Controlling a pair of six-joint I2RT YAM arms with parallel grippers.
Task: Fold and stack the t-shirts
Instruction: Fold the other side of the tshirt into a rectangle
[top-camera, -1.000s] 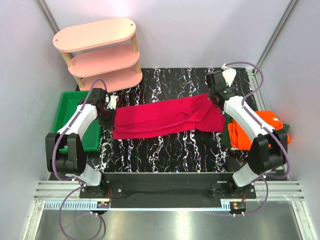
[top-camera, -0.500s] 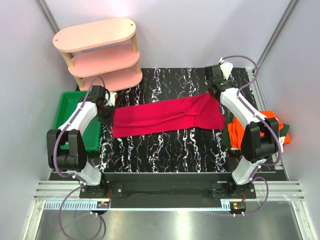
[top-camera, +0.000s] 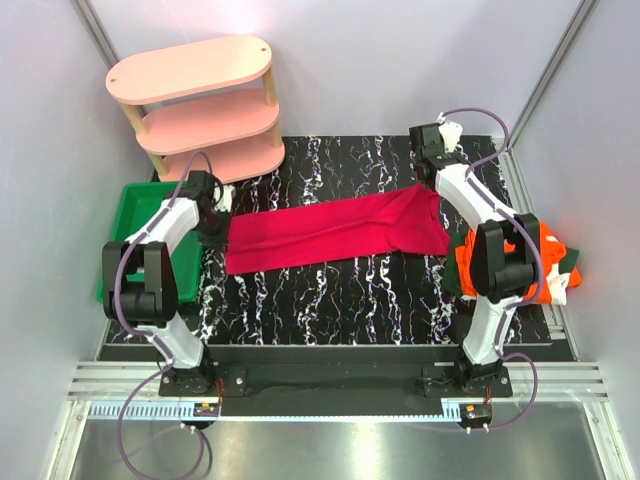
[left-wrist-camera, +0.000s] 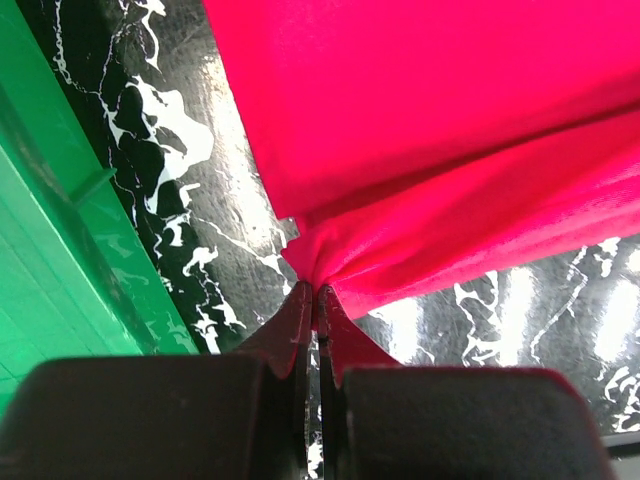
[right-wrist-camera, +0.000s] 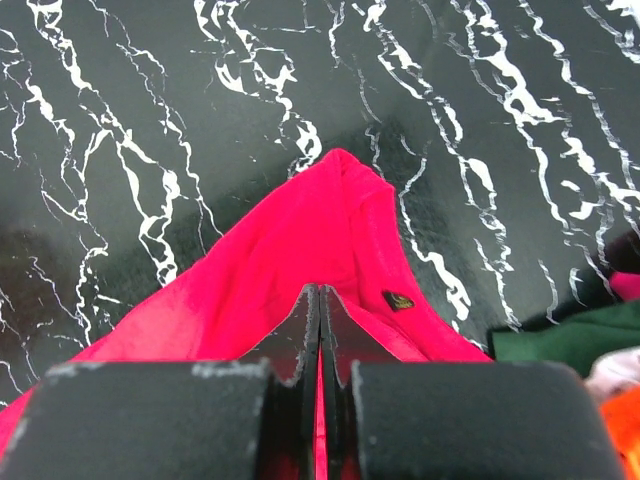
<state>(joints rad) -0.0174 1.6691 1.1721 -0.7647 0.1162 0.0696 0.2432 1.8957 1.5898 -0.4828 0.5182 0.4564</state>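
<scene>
The crimson t-shirt lies stretched across the black marbled table, folded into a long band. My left gripper is shut on its left end; the left wrist view shows the cloth bunched at the pinched fingertips. My right gripper is shut on the shirt's far right corner; the right wrist view shows the red cloth with a small dark label around the closed fingertips. The orange t-shirt lies crumpled on the dark green one at the table's right edge.
A green plastic tray sits left of the table, beside my left arm. A pink three-tier shelf stands at the back left. White walls and metal posts enclose the table.
Both arms have drawn back a little toward the far side; the right gripper moved farther back and lower, pulling the shirt's right corner along. The shirt stays stretched between them.
</scene>
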